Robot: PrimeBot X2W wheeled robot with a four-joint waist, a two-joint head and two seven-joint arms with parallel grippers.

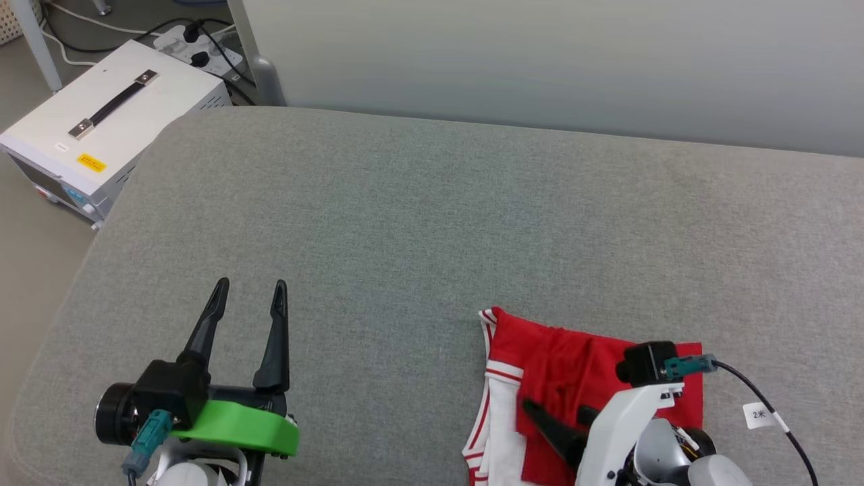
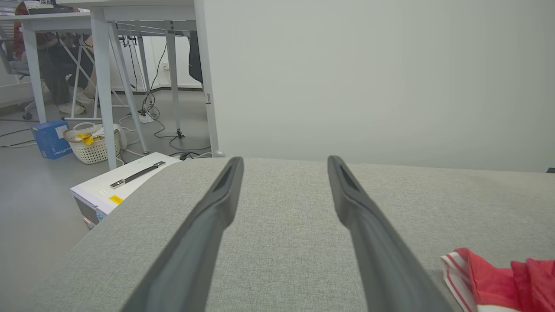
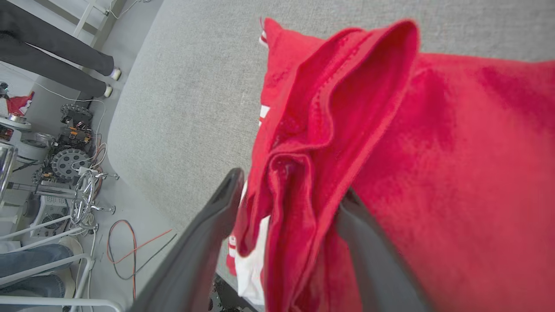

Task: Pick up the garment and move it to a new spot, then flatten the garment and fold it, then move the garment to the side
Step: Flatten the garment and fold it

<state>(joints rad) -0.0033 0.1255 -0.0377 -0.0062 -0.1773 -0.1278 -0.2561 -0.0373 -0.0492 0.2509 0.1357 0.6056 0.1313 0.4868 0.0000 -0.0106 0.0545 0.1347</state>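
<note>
Head view: red-and-white jersey T-shirt [image 1: 574, 361] is lying at five o'clock, beneath right gripper [image 1: 555, 409]. Jaws are standing apart, straddling loose fabric.

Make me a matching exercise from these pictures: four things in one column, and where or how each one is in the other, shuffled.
1 left tool
2 right tool
3 shirt
4 white box

A beside the cushion's far left corner
B open, a red fold between its fingers
C open above bare cushion
D lying at the cushion's near right

Pairs: 1-C, 2-B, 3-D, 4-A
</note>
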